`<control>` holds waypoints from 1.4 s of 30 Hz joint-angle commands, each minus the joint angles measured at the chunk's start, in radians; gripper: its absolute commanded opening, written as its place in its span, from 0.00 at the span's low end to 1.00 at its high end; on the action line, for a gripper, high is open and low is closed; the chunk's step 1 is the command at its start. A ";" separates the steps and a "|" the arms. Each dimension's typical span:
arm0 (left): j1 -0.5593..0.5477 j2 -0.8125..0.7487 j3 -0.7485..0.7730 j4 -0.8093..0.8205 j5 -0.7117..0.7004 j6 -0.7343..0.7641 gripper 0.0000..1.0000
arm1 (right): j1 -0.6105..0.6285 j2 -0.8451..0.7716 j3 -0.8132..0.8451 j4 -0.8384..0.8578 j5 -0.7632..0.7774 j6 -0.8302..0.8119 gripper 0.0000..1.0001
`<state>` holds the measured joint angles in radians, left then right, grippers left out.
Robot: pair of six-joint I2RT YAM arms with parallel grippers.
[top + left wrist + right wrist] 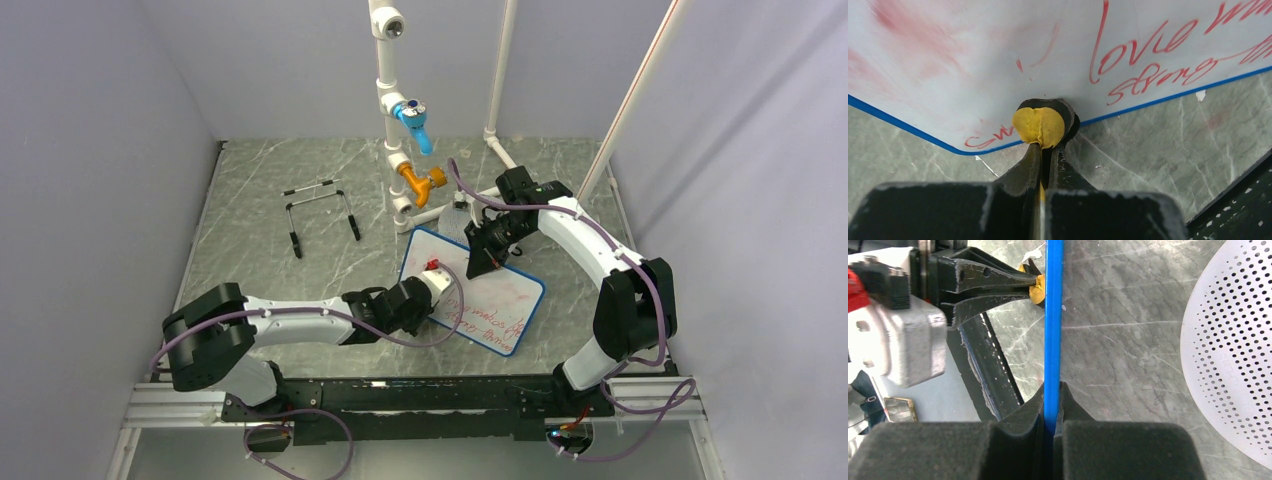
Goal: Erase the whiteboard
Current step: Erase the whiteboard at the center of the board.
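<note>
Enclosure: plain pale walls (100, 120) on three sides, grey-green marbled worktop (260, 190).

Surroundings: a white pipe frame (388, 90) rises at the back, carrying a blue valve (414, 122) and, lower, an orange valve (420, 182). A wire stand (320, 212) sits left of the pipes, well apart from both arms. A grey perforated disc (1233, 350) lies on the worktop near the right arm. Nothing stands between the two arms but the board.

Whiteboard (500, 300): centre-right of the worktop, just in front of the pipes and turned at an angle. Whether its lower edge touches the worktop cannot be told.

Writing: red handwriting (1128, 52) in two lines along the near edge. One word reads like "love", another like "strong". Pink smears (908, 30) cover the part beside it.

Right tool (1052, 390): narrow, fingers clamped on the board's blue frame, seen edge-on.

Left tool (1045, 145): fingers almost together, pinching a small yellow wad (1039, 126). The wad touches the board face just inside the near blue edge, beside the red strokes.
</note>
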<state>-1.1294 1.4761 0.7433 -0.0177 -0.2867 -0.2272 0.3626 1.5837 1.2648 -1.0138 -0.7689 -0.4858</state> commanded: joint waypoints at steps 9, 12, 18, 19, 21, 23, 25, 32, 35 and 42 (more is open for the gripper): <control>0.001 0.061 0.112 -0.042 0.023 0.048 0.00 | 0.021 -0.029 0.005 0.029 -0.099 -0.099 0.00; 0.020 0.077 0.186 -0.061 -0.002 0.086 0.00 | 0.020 -0.028 0.005 0.029 -0.100 -0.100 0.00; 0.052 0.085 0.313 -0.073 -0.029 0.144 0.00 | 0.019 -0.030 0.007 0.027 -0.101 -0.102 0.00; 0.054 0.087 0.334 -0.079 -0.031 0.154 0.00 | 0.020 -0.030 0.006 0.025 -0.102 -0.102 0.00; 0.056 0.090 0.381 -0.092 -0.034 0.175 0.00 | 0.021 -0.030 0.006 0.026 -0.101 -0.102 0.00; 0.058 0.087 0.418 -0.099 -0.033 0.190 0.00 | 0.021 -0.031 0.006 0.025 -0.101 -0.102 0.00; 0.059 0.079 0.450 -0.100 -0.033 0.204 0.00 | 0.021 -0.031 0.004 0.027 -0.099 -0.102 0.00; 0.066 0.032 0.424 -0.085 -0.038 0.196 0.00 | 0.020 -0.030 0.005 0.027 -0.098 -0.102 0.00; 0.078 0.010 0.357 -0.069 -0.014 0.164 0.00 | 0.020 -0.032 0.004 0.025 -0.098 -0.102 0.00; 0.080 -0.033 0.125 0.008 0.077 0.068 0.00 | 0.020 -0.032 0.004 0.026 -0.096 -0.103 0.00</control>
<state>-1.0706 1.4700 0.9783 -0.1383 -0.2260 -0.0986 0.3538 1.5818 1.2652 -1.0111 -0.7670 -0.4870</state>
